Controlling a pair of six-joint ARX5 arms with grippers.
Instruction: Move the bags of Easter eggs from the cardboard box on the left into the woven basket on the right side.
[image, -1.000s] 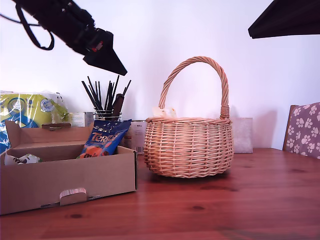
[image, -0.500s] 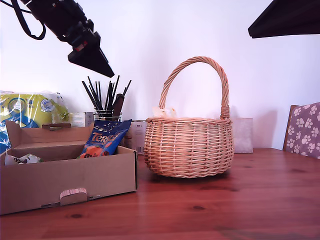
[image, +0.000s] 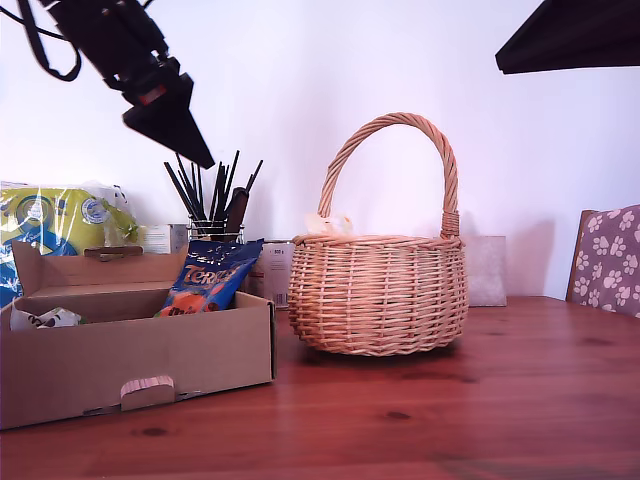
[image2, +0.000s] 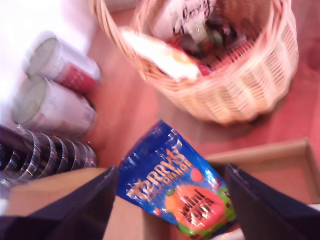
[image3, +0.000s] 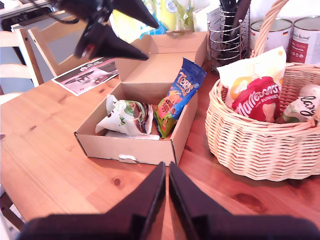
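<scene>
My first end effector (image: 165, 120) hangs high at the exterior view's upper left, its arm slanting down from the top corner of that view so the dark pointed tip aims down over the cardboard box (image: 140, 350). In the first wrist view its two dark fingers (image2: 75, 210) stand wide apart with nothing between them; the dark blue bag (image2: 177, 190) with orange lettering shows in the gap, well below them and not touching.

My second end effector (image3: 167, 195) is held high over the wooden worktop (image3: 45, 150), well away from the box. Its jaws are nearly together, with only a thin slit between them, and they hold nothing. In the exterior view its dark tip sits at the upper right corner.

The dark blue bag (image: 210, 278) stands tilted inside the box, leaning toward the side nearest the woven basket (image: 378, 290), its top above the box rim. A green-and-white bag (image3: 127, 117) lies crumpled in the box beside it. The box lid is open and stands upright at the back.

The basket stands on the worktop just beside the box, at the exterior view's centre. It already holds a red-and-cream bag (image3: 250, 67) and a white-and-black bag (image3: 302, 107).
</scene>
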